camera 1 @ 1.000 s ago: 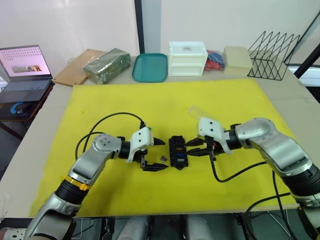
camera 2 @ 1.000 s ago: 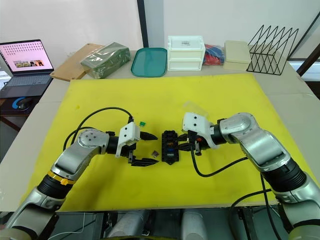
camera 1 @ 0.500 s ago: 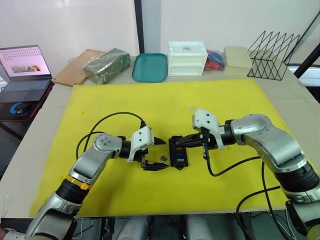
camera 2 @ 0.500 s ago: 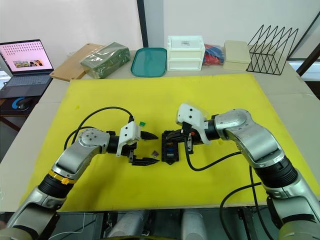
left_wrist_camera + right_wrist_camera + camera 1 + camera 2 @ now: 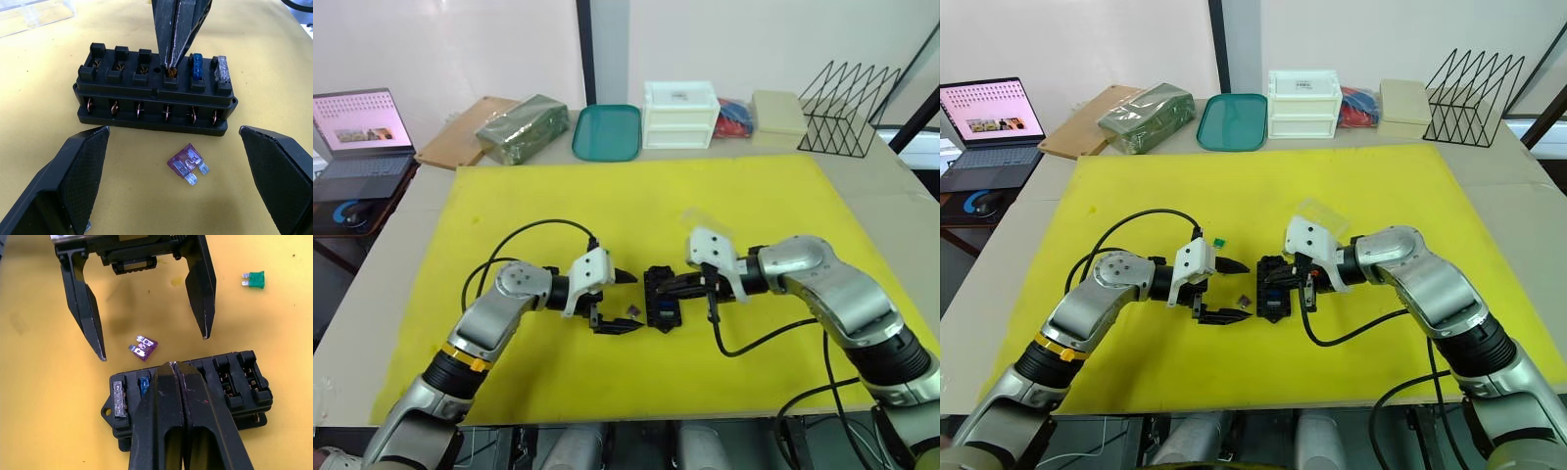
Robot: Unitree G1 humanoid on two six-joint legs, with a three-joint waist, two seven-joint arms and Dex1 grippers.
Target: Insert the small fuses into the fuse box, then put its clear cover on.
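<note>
Right hand point(image 5: 171, 66): I see it shut, its tips on top of an amber fuse point(image 5: 171, 73) at the fuse box point(image 5: 154, 93).
Left hand point(image 5: 146, 340): spread wide beside the purple fuse point(image 5: 144, 348).

Yellow mat point(image 5: 636, 196) on table point(image 5: 391, 274): fuse box point(image 5: 660, 298), purple fuse point(image 5: 632, 310), green fuse point(image 5: 1219, 239).

Right gripper point(image 5: 672, 285) tips on fuse box point(image 5: 661, 299), apparently closed

Black fuse box point(image 5: 154, 98), purple fuse point(image 5: 188, 163), green fuse point(image 5: 255, 280), yellow mat point(image 5: 636, 196).
</note>
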